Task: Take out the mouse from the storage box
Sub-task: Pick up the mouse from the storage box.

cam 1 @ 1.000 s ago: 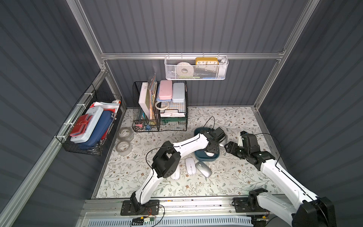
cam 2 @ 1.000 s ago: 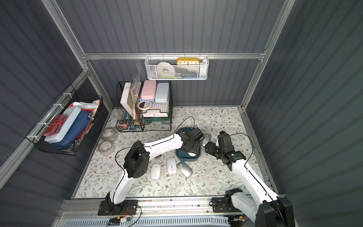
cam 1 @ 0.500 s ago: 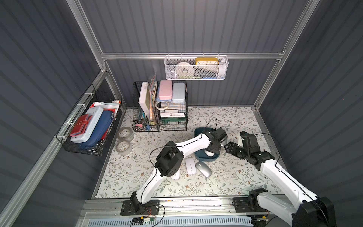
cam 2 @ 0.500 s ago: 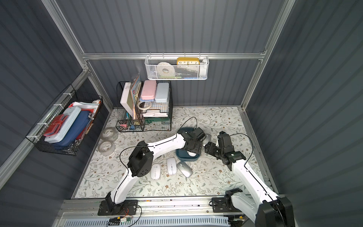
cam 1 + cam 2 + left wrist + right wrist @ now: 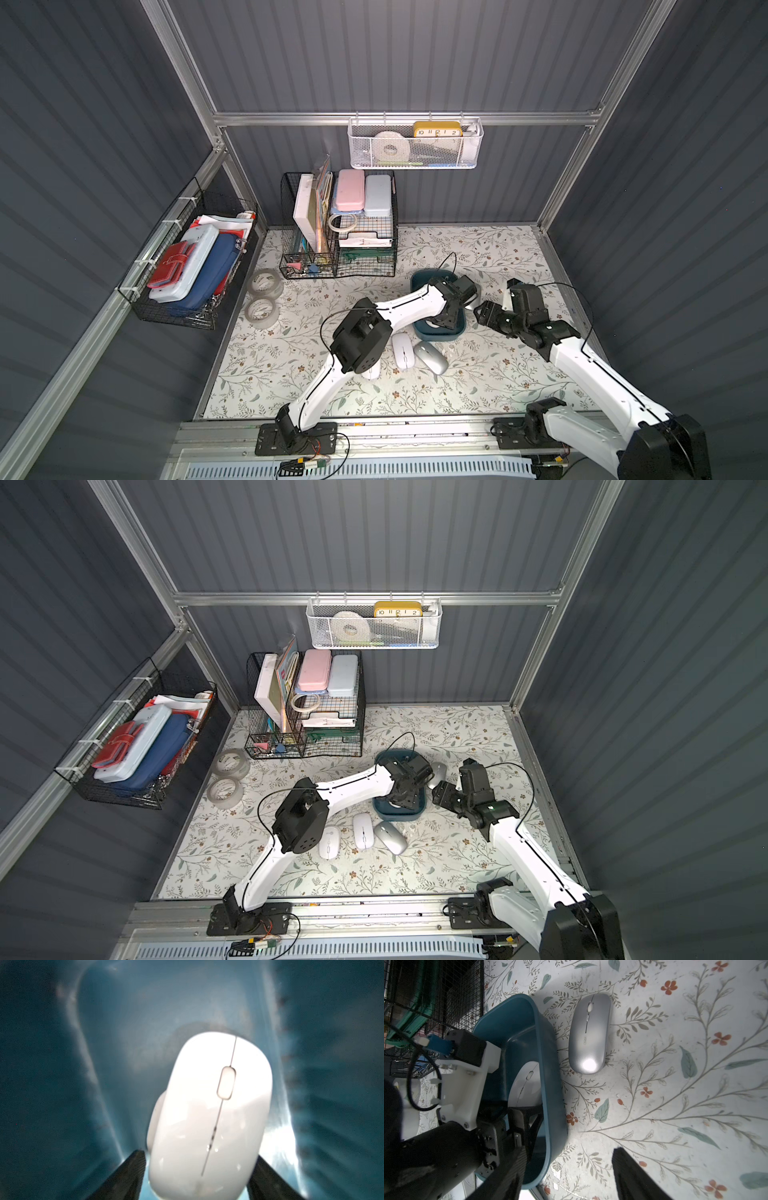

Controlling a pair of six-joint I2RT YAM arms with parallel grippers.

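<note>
White mouse (image 5: 209, 1118) lies inside the box (image 5: 436, 336), right of frame centre in a top view. Left fingers (image 5: 133, 1174) flank its sides; whether they grip cannot be told. Right fingers (image 5: 633, 1172) released, empty. Clamp squarely at mid-body, then lift straight above the walls.

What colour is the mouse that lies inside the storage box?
White; the mouse shows best in the left wrist view.
</note>
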